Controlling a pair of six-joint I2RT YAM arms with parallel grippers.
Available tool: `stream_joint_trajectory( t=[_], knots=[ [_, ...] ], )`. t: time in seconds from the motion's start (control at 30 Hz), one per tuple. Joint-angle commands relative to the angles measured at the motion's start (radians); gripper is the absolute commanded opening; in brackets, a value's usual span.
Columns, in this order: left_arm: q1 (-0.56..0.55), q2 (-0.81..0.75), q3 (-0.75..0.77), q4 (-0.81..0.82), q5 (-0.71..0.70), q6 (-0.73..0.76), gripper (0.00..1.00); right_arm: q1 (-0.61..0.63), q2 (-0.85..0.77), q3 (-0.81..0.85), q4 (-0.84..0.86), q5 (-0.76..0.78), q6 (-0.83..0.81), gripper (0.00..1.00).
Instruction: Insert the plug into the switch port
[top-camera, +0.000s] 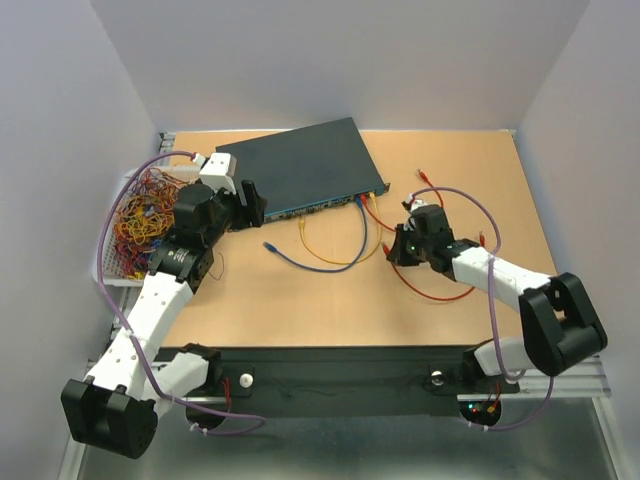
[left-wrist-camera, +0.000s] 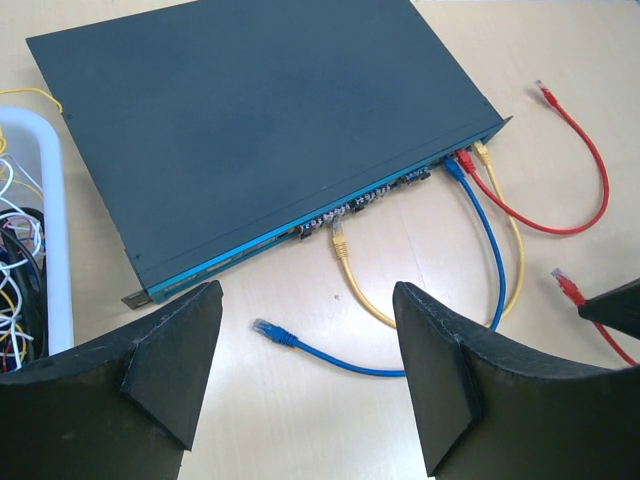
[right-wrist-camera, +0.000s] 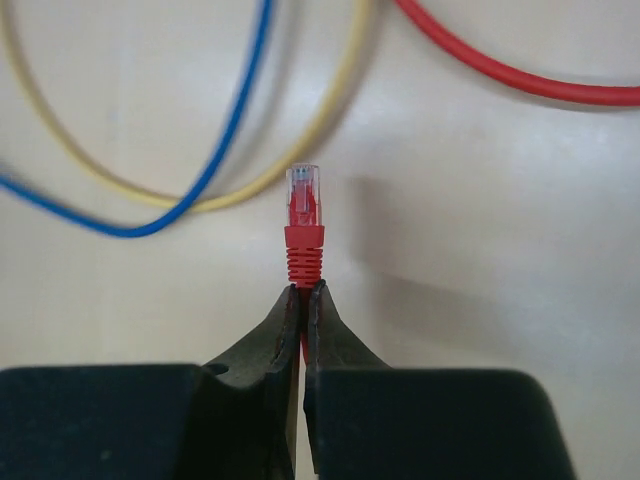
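While the left claw (left-wrist-camera: 308, 300) hangs spread wide and holds nothing, I note the white basket (left-wrist-camera: 55, 200) off its left side. The switch (left-wrist-camera: 270, 120) lies flat on the worktop (left-wrist-camera: 560, 60) just ahead of it, port row facing the claw. My guess is it is placed there to brace the box. A loose blue plug (left-wrist-camera: 265, 328) lies below its gap.

The right claw (right-wrist-camera: 303, 295) is pinching the red plug (right-wrist-camera: 303, 205) just behind its ribbed boot. The tip juts clear ahead, free to enter a port. The switch sits forward-left of this claw, apart.
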Motion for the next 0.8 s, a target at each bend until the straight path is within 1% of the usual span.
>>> stream_joint_trajectory(
  t=[0.0,0.1,0.23,0.5,0.63,0.7,0.77],
  knots=[
    [0.002,-0.007,-0.002,0.032,0.006,0.004,0.80,0.005,-0.092,0.000,0.027,-0.256,-0.008,0.00],
    [0.002,-0.013,-0.002,0.034,0.006,0.004,0.80,0.005,-0.120,0.007,0.030,-0.324,-0.018,0.00],
    [0.002,-0.017,-0.004,0.034,0.012,0.004,0.79,0.025,-0.114,0.011,0.073,-0.413,-0.024,0.00],
    [0.002,-0.018,-0.002,0.038,0.024,0.003,0.79,0.120,-0.117,0.011,0.161,-0.531,-0.048,0.00],
    [0.002,-0.018,-0.004,0.040,0.040,0.001,0.79,0.165,-0.152,-0.007,0.242,-0.634,-0.050,0.00],
    [0.002,-0.017,-0.004,0.040,0.041,0.001,0.79,0.176,-0.158,-0.015,0.263,-0.651,-0.050,0.00],
    [0.002,-0.017,-0.004,0.041,0.044,-0.001,0.79,0.183,-0.146,-0.012,0.288,-0.633,-0.032,0.00]
  ],
)
